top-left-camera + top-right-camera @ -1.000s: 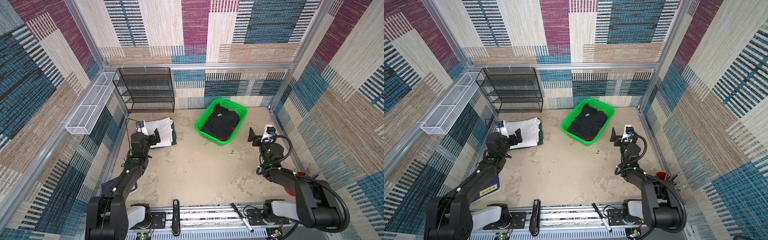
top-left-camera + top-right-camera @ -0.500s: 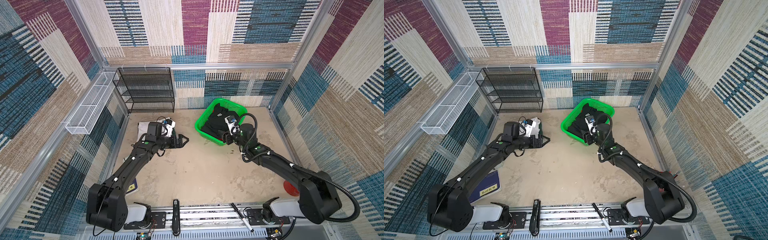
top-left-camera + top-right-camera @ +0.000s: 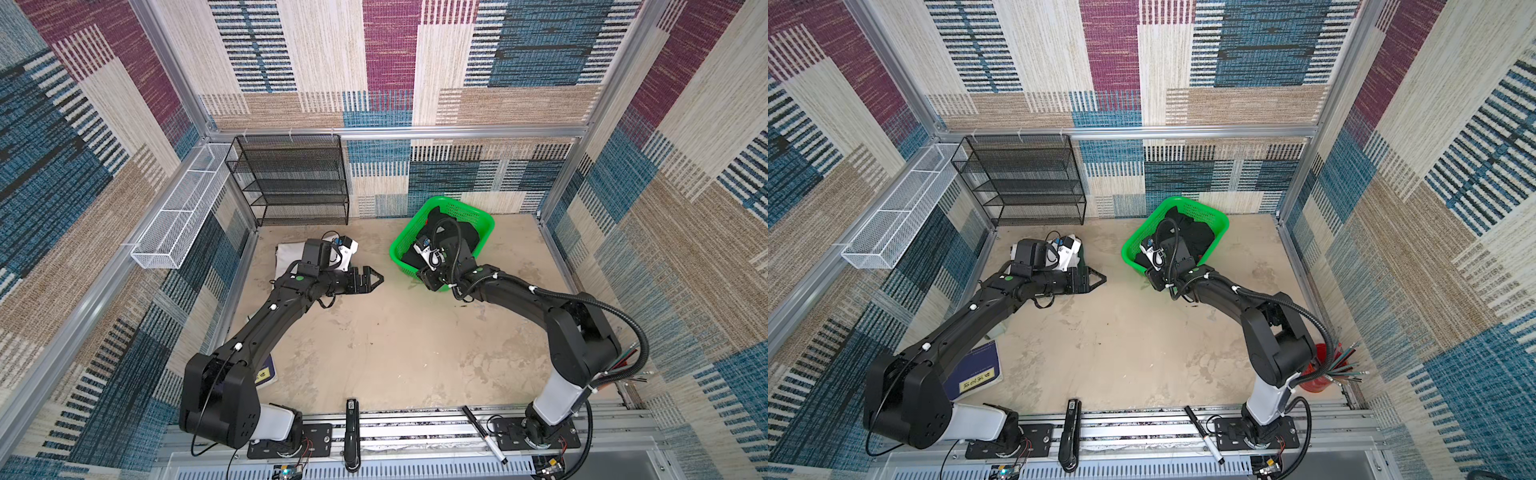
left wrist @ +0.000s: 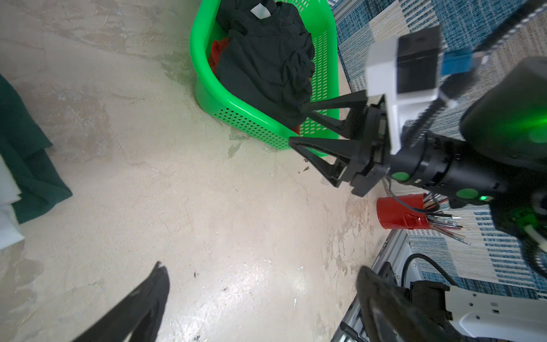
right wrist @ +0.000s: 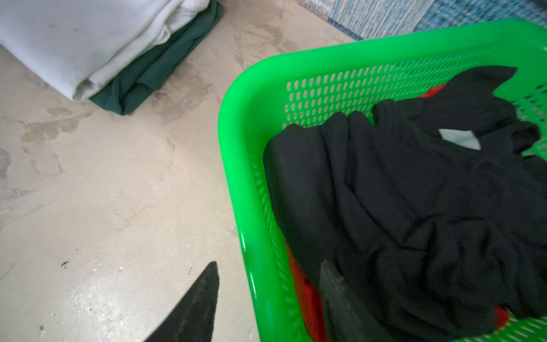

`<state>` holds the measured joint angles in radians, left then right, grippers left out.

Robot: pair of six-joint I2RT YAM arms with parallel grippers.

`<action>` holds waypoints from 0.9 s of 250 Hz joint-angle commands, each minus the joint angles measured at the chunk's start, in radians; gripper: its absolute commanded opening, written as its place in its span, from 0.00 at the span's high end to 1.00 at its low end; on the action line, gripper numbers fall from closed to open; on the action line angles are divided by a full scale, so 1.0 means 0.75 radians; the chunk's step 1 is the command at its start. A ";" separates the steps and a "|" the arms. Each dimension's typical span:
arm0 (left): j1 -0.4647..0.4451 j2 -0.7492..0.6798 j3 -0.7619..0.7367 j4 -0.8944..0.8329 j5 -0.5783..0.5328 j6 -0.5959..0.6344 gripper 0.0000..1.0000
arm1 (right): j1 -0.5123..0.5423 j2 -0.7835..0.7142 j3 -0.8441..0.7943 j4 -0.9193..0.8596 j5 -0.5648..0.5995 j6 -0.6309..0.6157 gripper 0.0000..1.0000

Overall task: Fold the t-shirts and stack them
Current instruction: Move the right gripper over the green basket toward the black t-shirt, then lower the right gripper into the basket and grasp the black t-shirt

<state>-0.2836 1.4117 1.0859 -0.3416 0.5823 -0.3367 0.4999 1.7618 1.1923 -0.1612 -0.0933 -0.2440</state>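
Observation:
A black t-shirt (image 3: 451, 237) (image 5: 399, 192) lies crumpled in the green basket (image 3: 469, 212) (image 5: 251, 148), on top of a red t-shirt (image 5: 307, 293) (image 4: 217, 53). At the left a folded white t-shirt (image 5: 74, 38) (image 3: 286, 257) rests on a folded dark green t-shirt (image 5: 154, 68) (image 4: 26, 154). My right gripper (image 5: 269, 265) (image 4: 297, 124) is open astride the basket's near wall, one finger outside and one on the black cloth. My left gripper (image 3: 374, 279) (image 3: 1098, 280) stands wide open above bare floor between stack and basket, holding nothing.
A black mesh shelf (image 3: 291, 178) stands at the back left, with a white wire tray (image 3: 178, 224) on the left wall. A red cup of pens (image 3: 1316, 374) sits at the right edge. A blue book (image 3: 976, 370) lies front left, a marker (image 3: 484, 432) on the front rail.
Both arms swung in from the sides. The right gripper reached the basket's near wall and its jaws narrowed. The left gripper moved out past the folded stack, still wide open.

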 commanded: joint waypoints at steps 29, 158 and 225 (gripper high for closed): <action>0.000 0.033 0.113 0.025 0.047 0.028 0.01 | 0.006 0.094 0.058 -0.039 0.068 -0.027 0.50; 0.000 0.157 0.386 -0.201 0.047 0.170 0.01 | 0.001 0.121 0.067 0.055 0.202 0.063 0.94; -0.004 0.223 0.440 -0.060 0.103 0.075 0.01 | -0.149 0.306 0.407 -0.080 0.400 0.292 0.96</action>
<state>-0.2836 1.5635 1.4036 -0.4675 0.6140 -0.2409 0.4423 1.9324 1.3777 -0.1905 0.0956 -0.1829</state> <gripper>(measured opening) 0.987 0.164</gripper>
